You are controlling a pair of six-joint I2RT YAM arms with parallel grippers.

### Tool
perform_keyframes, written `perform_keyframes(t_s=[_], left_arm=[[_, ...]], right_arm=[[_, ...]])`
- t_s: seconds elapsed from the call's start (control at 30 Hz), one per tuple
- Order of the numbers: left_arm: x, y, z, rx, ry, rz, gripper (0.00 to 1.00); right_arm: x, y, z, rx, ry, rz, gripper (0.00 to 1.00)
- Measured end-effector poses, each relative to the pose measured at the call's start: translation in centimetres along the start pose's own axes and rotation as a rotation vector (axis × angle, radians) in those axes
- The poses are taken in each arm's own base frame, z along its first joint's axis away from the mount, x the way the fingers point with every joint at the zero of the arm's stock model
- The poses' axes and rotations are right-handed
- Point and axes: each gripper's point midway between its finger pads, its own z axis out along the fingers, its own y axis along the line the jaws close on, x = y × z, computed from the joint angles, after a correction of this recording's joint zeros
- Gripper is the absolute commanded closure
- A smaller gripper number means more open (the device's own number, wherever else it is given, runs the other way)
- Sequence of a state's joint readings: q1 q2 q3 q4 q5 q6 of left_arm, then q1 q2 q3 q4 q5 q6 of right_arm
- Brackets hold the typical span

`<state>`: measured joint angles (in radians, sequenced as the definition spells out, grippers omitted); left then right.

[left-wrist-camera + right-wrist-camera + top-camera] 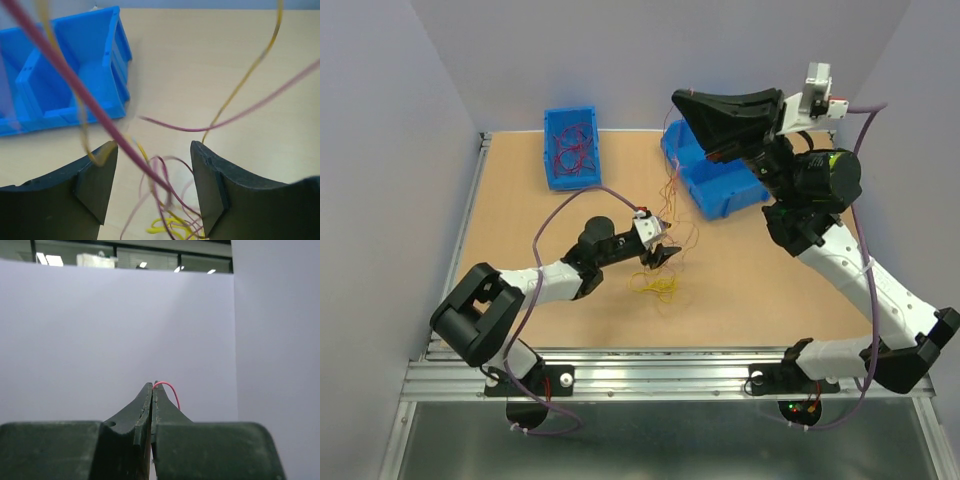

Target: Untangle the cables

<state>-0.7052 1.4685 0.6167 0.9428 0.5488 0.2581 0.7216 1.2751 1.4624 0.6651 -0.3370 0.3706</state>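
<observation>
1. My left gripper [154,150] is hanging open over the cables [656,286] heaped mid-table [770,300]; loose strands are crossing between its fingers.
2. My right gripper [152,388] is pinching a red strand [173,390], high above.

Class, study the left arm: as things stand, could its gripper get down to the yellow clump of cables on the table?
Probably yes. The left gripper hangs open close above the yellow clump, with nothing solid between them. Only loose strands cross its open jaws, and those might snag.
</observation>
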Motion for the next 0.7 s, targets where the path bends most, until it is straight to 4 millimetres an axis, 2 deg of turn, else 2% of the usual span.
perform_keyframes(t_s=[0.03,0.1,0.27,0.3,0.37,0.4,0.43,0.5,0.53,0.6,0.67,0.7], left_arm=[[0.4,0.1,0.1,-0.002,0.011,-0.003,0.44],[1.7,0.0,0.4,0.001,0.045,-0.017,0.48],[3.8,0.5,1.2,0.002,0.115,-0.030,0.48],[4.1,0.7,1.3,-0.003,0.126,-0.027,0.51],[4.6,1.1,1.5,-0.020,0.149,-0.024,0.62],[4.9,1.4,1.6,-0.032,0.163,-0.023,0.75],[5.1,2.0,1.6,-0.053,0.178,-0.024,0.83],[5.4,3.7,1.8,-0.103,0.206,-0.036,1.00],[5.5,4.4,1.8,-0.120,0.213,-0.039,1.00],[5.6,7.4,1.1,-0.182,0.224,-0.086,1.00],[5.5,10.2,-0.2,-0.245,0.224,-0.140,1.00],[5.4,12.4,-1.4,-0.294,0.219,-0.168,1.00]], right_arm=[[-1.6,-0.2,0.8,0.017,-0.042,-0.007,0.99],[-3.0,-0.4,1.4,0.035,-0.080,-0.013,1.00],[-6.2,-1.2,3.2,0.078,-0.174,-0.019,0.99],[-7.1,-1.3,3.6,0.087,-0.200,-0.022,1.00],[-8.7,-1.5,4.1,0.103,-0.242,-0.028,0.99],[-10.0,-1.5,4.3,0.117,-0.278,-0.034,1.00],[-10.6,-1.6,4.3,0.125,-0.293,-0.035,1.00],[-12.7,-1.2,4.0,0.140,-0.341,-0.041,1.00],[-13.3,-1.1,3.8,0.144,-0.351,-0.042,1.00],[-15.3,-0.5,3.0,0.159,-0.389,-0.047,1.00],[-16.5,-0.1,2.2,0.172,-0.412,-0.055,1.00],[-17.5,0.2,1.4,0.184,-0.431,-0.062,0.99]])
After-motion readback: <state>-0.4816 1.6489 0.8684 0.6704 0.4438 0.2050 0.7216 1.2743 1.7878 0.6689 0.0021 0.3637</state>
